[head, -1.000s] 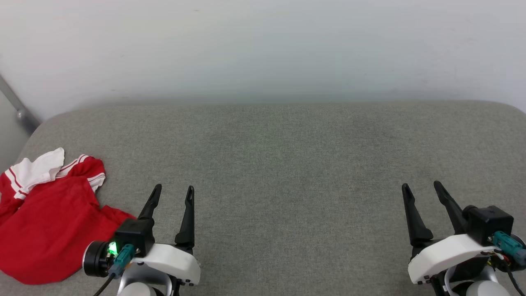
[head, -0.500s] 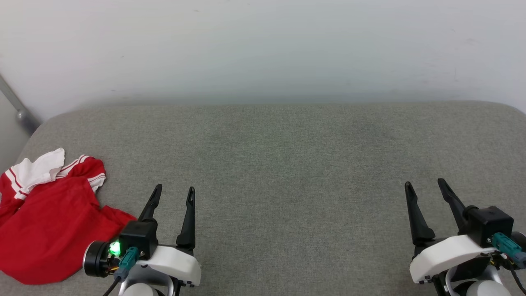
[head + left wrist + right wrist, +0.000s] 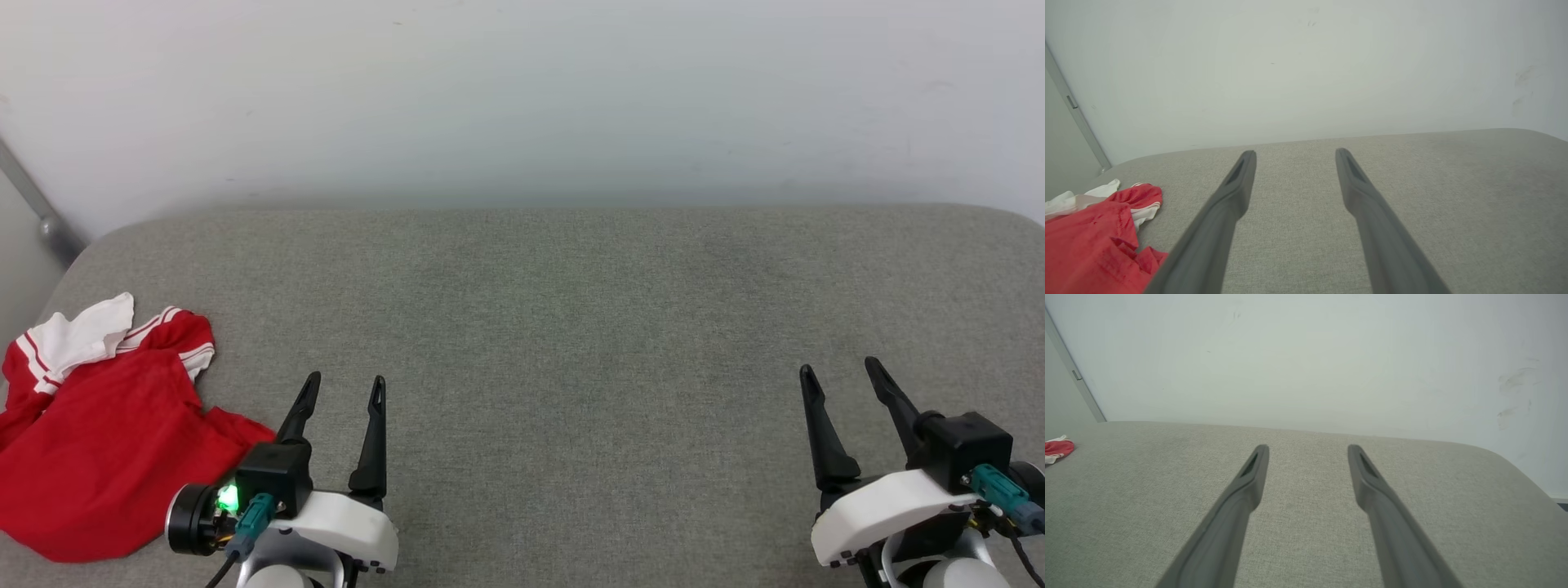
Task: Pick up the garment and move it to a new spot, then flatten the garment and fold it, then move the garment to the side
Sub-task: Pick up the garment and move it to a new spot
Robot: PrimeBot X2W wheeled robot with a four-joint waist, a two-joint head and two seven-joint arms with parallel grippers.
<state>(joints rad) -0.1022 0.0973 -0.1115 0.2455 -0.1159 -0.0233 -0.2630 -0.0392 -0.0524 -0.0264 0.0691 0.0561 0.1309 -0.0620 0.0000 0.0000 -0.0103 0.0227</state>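
The garment, a red jersey with a white sleeve and red-and-white striped trim, lies crumpled at the near left of the grey cushioned surface. Its letters and number are hidden in the folds. My left gripper stands open just right of the garment, not touching it, nothing between its fingers. In the left wrist view the garment lies at the lower left, beside the left gripper. My right gripper is open at the near right, far from the cloth. The right wrist view has the right gripper and a bit of garment at far left.
A pale wall rises right behind the surface's rounded back edge. A grey metal bar slants down at the far left. The surface's left edge runs close beside the garment.
Both grippers sit about where they were in the view, still open. The whole picture has shifted a little, so the camera moved. The garment lies as it did.
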